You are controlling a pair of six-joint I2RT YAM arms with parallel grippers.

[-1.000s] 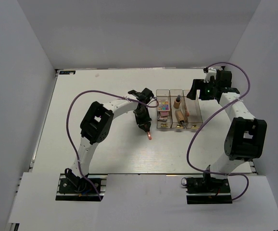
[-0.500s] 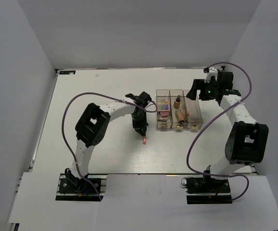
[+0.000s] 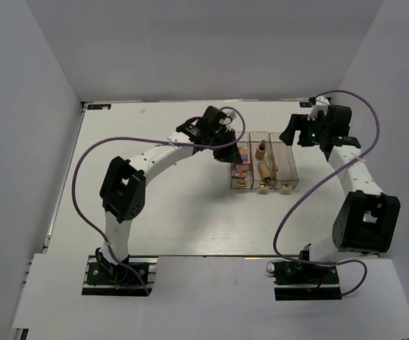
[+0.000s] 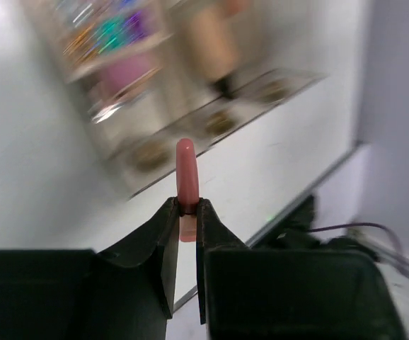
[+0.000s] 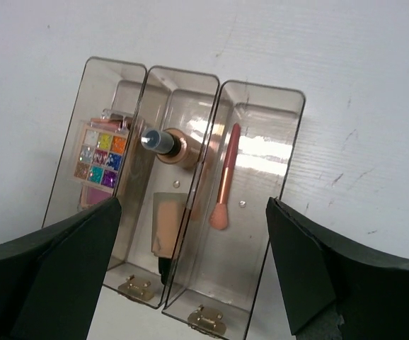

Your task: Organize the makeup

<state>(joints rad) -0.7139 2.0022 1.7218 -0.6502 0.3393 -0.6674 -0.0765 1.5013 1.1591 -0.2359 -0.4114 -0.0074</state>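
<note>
Makeup palette (image 5: 98,157), multicoloured, lies in the left compartment of the clear box (image 5: 261,212) on the table (image 3: 155,205). We see the tan bottle (image 5: 169,146) in the middle compartment and a coral stick (image 5: 226,180) in the right one. Our left tool (image 4: 185,212) is clenched on a second pink stick (image 4: 187,170), close by the left compartment. Our right tool (image 3: 291,132) hangs released above the box.

Clear box (image 3: 290,177) on white table (image 3: 155,212), toward 3 o'clock from table centre. Three long compartments side by side, each running 12 to 6 o'clock. Plastic with brownish tint. Gold knobs (image 5: 206,318) at 6 o'clock end, two seen in right wrist view. Small dark strip (image 3: 100,106) at table's 10 o'clock corner. Grey walls (image 3: 190,49) around table.
</note>
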